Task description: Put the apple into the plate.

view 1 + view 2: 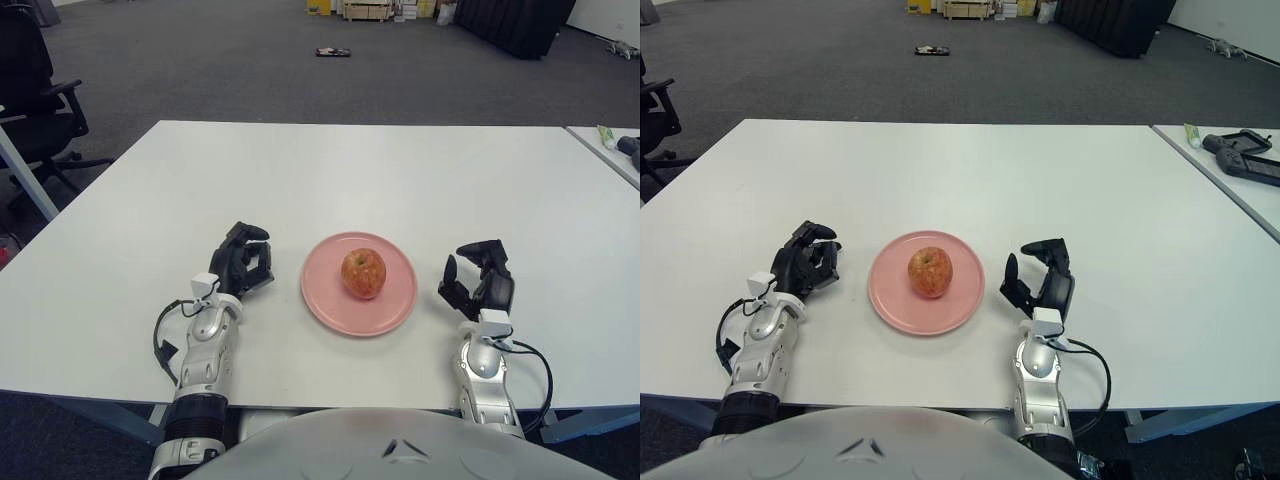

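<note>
A red-yellow apple (363, 273) stands upright in the middle of a round pink plate (391, 310) near the front of the white table (360, 170). My right hand (474, 283) is just right of the plate, fingers spread and holding nothing. My left hand (243, 264) shows left of the plate with its fingers curled, nothing in it.
A second table (1230, 165) at the right carries a dark device (1243, 156) and a small green tube (1192, 134). An office chair (35, 100) stands at the far left. Boxes and dark objects sit on the floor far behind.
</note>
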You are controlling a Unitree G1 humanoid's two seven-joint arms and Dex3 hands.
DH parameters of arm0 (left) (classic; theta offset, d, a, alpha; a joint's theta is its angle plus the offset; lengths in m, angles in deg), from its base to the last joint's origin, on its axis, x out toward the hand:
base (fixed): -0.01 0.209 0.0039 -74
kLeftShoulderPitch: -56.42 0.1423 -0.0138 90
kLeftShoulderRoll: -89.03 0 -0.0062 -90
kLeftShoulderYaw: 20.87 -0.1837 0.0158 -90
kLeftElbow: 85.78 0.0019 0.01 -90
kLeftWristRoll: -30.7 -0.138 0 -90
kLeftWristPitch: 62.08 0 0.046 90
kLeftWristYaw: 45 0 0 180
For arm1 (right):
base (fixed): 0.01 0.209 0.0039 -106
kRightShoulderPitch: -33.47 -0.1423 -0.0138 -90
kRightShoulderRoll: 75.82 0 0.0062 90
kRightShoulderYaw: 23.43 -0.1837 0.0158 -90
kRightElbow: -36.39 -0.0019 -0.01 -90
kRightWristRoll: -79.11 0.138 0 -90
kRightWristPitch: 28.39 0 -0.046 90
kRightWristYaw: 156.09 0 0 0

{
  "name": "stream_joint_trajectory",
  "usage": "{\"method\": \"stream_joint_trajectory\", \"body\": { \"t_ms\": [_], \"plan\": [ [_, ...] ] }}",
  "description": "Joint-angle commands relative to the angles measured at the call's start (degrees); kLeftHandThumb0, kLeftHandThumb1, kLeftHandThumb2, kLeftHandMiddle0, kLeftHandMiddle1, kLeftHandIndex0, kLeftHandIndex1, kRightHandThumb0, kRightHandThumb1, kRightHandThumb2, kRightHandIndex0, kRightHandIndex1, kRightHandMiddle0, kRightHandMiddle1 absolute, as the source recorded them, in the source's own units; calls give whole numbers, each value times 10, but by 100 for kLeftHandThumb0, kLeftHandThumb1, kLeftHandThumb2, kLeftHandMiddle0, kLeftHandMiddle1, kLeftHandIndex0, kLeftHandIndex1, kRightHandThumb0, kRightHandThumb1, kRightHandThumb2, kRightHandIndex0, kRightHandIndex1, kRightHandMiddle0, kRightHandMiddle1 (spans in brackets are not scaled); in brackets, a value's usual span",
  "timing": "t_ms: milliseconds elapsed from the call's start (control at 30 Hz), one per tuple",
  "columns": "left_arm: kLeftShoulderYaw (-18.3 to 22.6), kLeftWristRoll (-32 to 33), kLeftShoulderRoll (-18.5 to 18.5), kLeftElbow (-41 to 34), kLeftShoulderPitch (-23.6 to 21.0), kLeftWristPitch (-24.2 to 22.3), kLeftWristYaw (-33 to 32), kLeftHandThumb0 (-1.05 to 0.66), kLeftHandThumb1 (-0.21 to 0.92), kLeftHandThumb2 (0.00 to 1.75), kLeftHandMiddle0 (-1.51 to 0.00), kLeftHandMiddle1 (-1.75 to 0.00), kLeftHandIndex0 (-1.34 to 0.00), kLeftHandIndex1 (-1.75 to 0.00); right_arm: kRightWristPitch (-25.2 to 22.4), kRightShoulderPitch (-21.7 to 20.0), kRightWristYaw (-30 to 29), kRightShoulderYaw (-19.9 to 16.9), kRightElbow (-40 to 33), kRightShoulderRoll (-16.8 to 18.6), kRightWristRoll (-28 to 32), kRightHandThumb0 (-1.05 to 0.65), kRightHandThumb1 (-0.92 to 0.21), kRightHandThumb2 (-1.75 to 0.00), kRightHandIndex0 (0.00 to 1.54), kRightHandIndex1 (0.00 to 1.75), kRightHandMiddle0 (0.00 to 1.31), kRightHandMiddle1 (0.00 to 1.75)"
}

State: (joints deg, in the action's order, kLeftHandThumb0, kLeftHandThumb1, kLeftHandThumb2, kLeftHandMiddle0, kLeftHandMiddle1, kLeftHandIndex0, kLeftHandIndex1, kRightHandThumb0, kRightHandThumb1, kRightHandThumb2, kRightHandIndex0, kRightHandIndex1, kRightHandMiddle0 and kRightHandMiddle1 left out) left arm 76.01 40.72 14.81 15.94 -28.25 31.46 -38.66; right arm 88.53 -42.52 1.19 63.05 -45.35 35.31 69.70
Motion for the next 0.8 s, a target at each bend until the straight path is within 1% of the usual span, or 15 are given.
{"method": "stream_joint_trajectory", "body": {
  "t_ms": [0, 200, 433, 767],
  "plan": [
    [-3, -7, -4, 18, 2, -8, 3, -44, 43, 119, -122, -175, -52, -175, 18, -12, 7, -3, 13, 2, 11, -41, -52, -106, 65, 133, 45, 175],
    [-5, -8, -3, 17, 2, -7, 0, -44, 43, 119, -122, -175, -52, -175, 30, -11, 5, -5, 26, 9, 8, -41, -54, -105, 64, 133, 44, 175],
    [-4, -5, 1, 15, 2, -11, -3, -44, 43, 119, -122, -175, -52, -175, 26, -5, 4, -7, 29, 18, 14, -40, -57, -101, 64, 132, 41, 175],
    [-6, -11, 2, 12, 3, -13, -6, -44, 43, 119, -121, -175, -53, -175, 36, 0, 13, -4, 31, 14, 20, -40, -60, -97, 64, 132, 39, 175]
  ]
}}
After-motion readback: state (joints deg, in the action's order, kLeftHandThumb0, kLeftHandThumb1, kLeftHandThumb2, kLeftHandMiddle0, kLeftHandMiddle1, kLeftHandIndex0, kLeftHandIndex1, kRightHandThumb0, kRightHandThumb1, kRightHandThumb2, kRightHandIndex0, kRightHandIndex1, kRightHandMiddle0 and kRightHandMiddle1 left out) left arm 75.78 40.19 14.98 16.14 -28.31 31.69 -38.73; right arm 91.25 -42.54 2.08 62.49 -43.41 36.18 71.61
